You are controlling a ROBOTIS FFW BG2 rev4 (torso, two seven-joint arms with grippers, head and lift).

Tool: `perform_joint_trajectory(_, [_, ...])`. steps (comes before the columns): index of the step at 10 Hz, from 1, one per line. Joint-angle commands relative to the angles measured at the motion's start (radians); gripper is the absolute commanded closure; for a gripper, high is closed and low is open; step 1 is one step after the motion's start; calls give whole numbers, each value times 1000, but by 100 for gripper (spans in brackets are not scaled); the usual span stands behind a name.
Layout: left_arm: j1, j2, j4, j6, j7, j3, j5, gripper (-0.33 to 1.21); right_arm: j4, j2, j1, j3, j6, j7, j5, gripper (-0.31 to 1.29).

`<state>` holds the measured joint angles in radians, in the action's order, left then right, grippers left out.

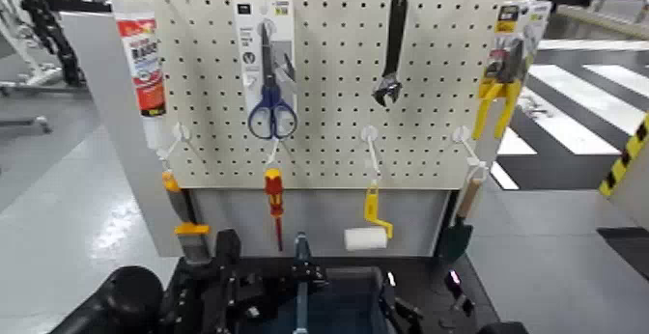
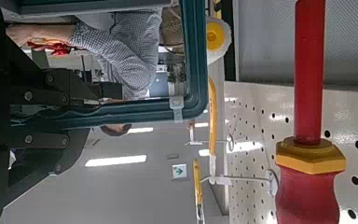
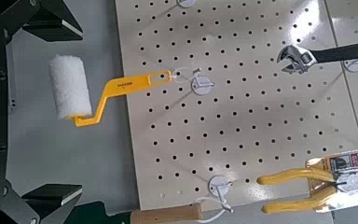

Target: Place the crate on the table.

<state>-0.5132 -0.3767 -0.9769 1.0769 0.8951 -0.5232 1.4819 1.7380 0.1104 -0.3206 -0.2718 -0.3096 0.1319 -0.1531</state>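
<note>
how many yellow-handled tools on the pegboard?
2: paint roller hanging low at centre, and pliers at the upper right corner of the pegboard. Others may be hidden.

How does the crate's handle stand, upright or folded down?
Upright: in the head view the blue handle rises straight above the rim of the crate.

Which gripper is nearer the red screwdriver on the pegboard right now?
Left. The left gripper sits just below the red screwdriver; the right gripper is farther off, across the crate.

Ahead of me the pegboard (image 1: 328, 77) blocks passage; its screwdriver (image 1: 275, 203) and paint roller (image 1: 367, 234) dangle just above the crate (image 1: 328, 294).
</note>
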Motion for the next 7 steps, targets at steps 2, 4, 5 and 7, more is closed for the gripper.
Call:
perform_joint_trajectory(2, [-4,-1,-11,-15,1,2,0,55,0,-2,-2,0,-2,2,-2,15])
perform_joint_trajectory(4, [10,4,-49,-32,-5,20,-31,11,2,-2,-5,2,-2,2,-5,15])
perform_joint_trajectory(5, [22,7,-80,-37,-10,45,-66,11,2,-2,-6,2,-2,2,-5,15])
perform_joint_trajectory(7, [67,7,-174,-31,-97,132,-130,13,2,-2,-6,2,-2,2,-6,15])
